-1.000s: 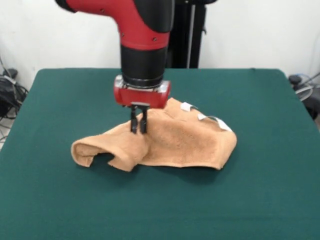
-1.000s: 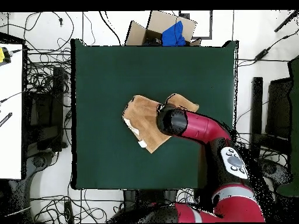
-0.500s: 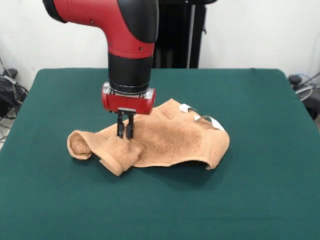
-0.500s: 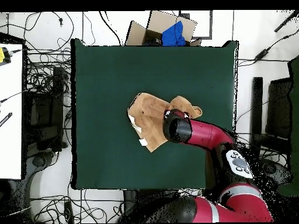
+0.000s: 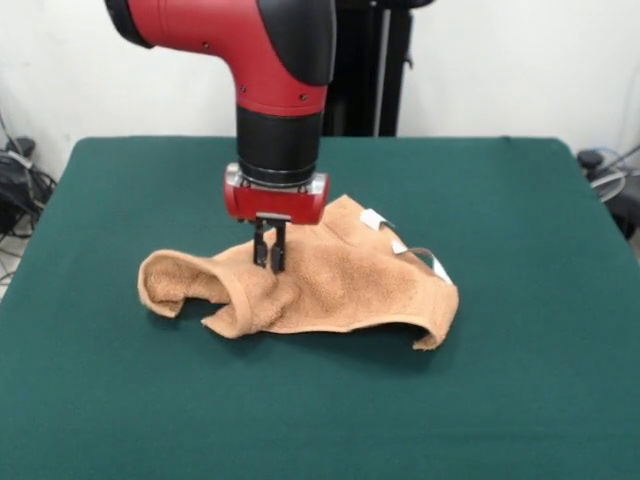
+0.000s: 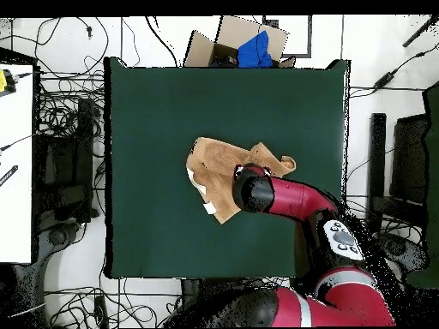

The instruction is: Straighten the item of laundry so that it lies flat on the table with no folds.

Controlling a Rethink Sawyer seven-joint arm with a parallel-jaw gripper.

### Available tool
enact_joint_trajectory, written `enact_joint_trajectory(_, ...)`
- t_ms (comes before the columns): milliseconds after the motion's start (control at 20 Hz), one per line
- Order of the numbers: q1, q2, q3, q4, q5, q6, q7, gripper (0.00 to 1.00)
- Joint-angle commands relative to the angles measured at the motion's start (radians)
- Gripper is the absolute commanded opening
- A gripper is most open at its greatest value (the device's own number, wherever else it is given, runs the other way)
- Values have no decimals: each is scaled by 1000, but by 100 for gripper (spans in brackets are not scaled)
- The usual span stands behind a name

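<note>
The item of laundry (image 5: pixel 350 285) is an orange-tan towel lying crumpled in the middle of the green table (image 5: pixel 520 200). Its left end is rolled into a loop and its right edge curls up off the cloth. Small white tags (image 5: pixel 372 217) show on its far edge. My gripper (image 5: pixel 268 262) points straight down and is shut on a pinched ridge of the towel left of its middle. In the overhead view the towel (image 6: pixel 214 163) spreads out from under the red arm (image 6: pixel 291 197), which hides the gripper, on the table (image 6: pixel 146 111).
Green table surface surrounds the towel on every side. Off the table, a cardboard box with something blue (image 6: pixel 244 47) sits past one edge, a white desk (image 6: pixel 13 154) stands at the side, and cables (image 6: pixel 64 128) cover the floor.
My gripper dragged the pinched towel leftward in the front view, then came part of the way back. The towel's left loop shifted and its right edge now curls upward.
</note>
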Motion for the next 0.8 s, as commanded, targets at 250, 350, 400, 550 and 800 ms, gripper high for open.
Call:
enact_joint_trajectory(250,35,34,51,89,-87,-140,120,0)
enact_joint_trajectory(350,9,-10,89,126,-98,-147,113,0)
enact_joint_trajectory(400,-7,-45,109,152,-101,-145,112,0)
enact_joint_trajectory(550,-47,-93,158,199,-110,-172,122,0)
enact_joint_trajectory(800,-73,-163,228,234,-90,-189,151,0)
